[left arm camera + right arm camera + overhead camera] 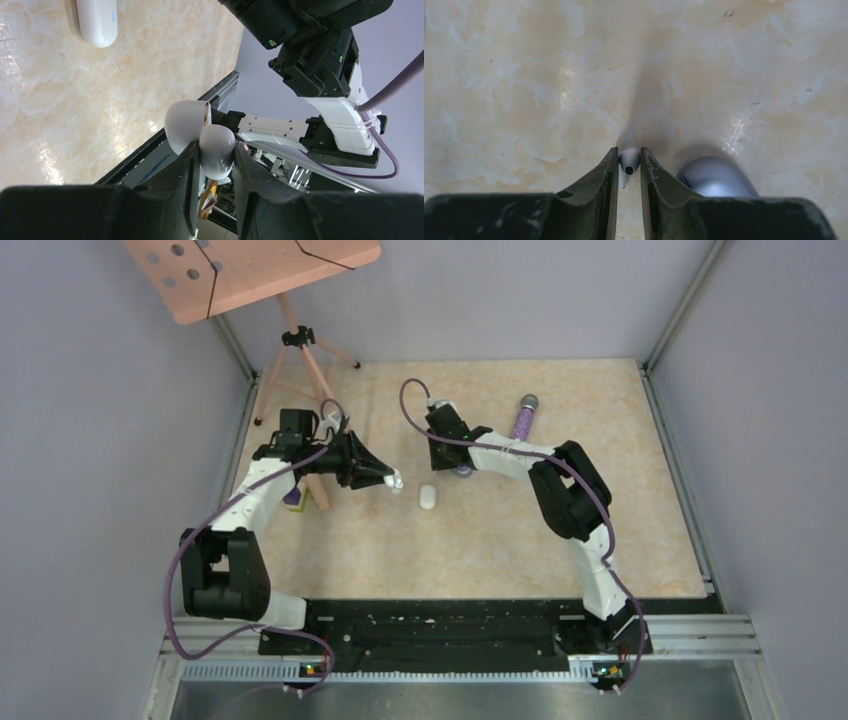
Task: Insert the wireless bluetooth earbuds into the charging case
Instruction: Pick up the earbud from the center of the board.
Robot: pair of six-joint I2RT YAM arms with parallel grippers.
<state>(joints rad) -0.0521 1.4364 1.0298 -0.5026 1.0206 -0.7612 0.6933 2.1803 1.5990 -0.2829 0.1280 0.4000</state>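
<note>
My left gripper [392, 480] is shut on an open white charging case [187, 125] and holds it in the air above the table, its lid hinged open to one side; the gripper also shows in the left wrist view [216, 149]. My right gripper [461, 469] points down at the table, and in the right wrist view [629, 153] it is shut on a small white earbud [629, 161] right at the table surface. A rounded lavender-grey case [716, 177] lies just right of its right finger. No purple earbuds are in view.
A closed white case [428, 497] lies on the table between the grippers and also shows in the left wrist view [97, 20]. A purple glitter microphone [524, 416] lies at the back right. A pink tripod stand [300, 360] and a small box [294, 500] stand at the left.
</note>
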